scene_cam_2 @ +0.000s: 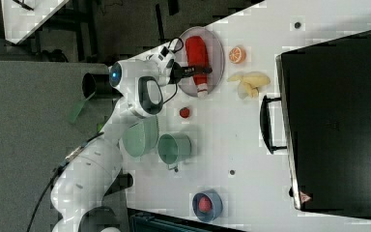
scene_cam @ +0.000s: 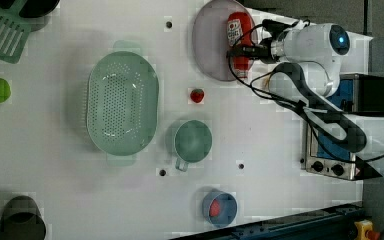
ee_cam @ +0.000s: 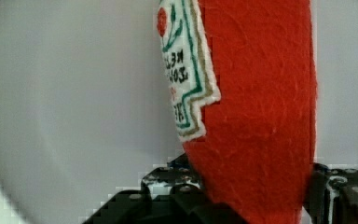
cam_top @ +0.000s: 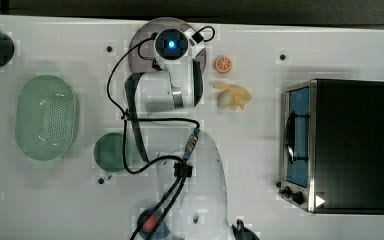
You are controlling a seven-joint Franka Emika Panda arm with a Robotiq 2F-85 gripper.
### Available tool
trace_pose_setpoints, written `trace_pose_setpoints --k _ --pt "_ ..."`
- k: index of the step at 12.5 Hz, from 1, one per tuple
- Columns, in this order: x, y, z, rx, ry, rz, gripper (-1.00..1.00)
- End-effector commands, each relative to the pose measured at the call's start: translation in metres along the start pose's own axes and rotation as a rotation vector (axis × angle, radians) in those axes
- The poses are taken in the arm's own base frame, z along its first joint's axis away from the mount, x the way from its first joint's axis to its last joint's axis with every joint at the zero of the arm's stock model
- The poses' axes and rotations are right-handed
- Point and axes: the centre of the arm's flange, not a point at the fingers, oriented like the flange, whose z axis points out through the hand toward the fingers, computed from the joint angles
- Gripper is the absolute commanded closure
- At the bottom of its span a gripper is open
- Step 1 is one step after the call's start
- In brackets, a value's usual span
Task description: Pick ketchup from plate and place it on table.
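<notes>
Claw (scene_cam: 242,51) clamped on ketchup (scene_cam: 238,37), lying on plate (scene_cam: 207,42).

White table (scene_cam: 55,165), plate (scene_cam: 207,42), mint basket (scene_cam: 122,102), green cup (scene_cam: 193,141), toaster oven (cam_top: 350,145), orange slice (cam_top: 223,64)

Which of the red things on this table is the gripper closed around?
The ketchup, the long red bottle with a white label lying on the plate. The gripper clamps its body; the small red fruit and the blue-rimmed red thing sit untouched.
</notes>
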Motion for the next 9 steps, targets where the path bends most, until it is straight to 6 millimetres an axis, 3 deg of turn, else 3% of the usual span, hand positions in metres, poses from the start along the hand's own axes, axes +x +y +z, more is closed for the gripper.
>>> trace_pose_setpoints --k 1,5,9 --pt "0.024 0.007 -0.152 -0.016 0.101 0.077 -0.2" --pt "-0.009 0.032 -0.234 -0.091 -0.066 0.165 -0.2" --pt "-0.053 0.059 -0.269 -0.123 -0.108 0.443 -0.2"
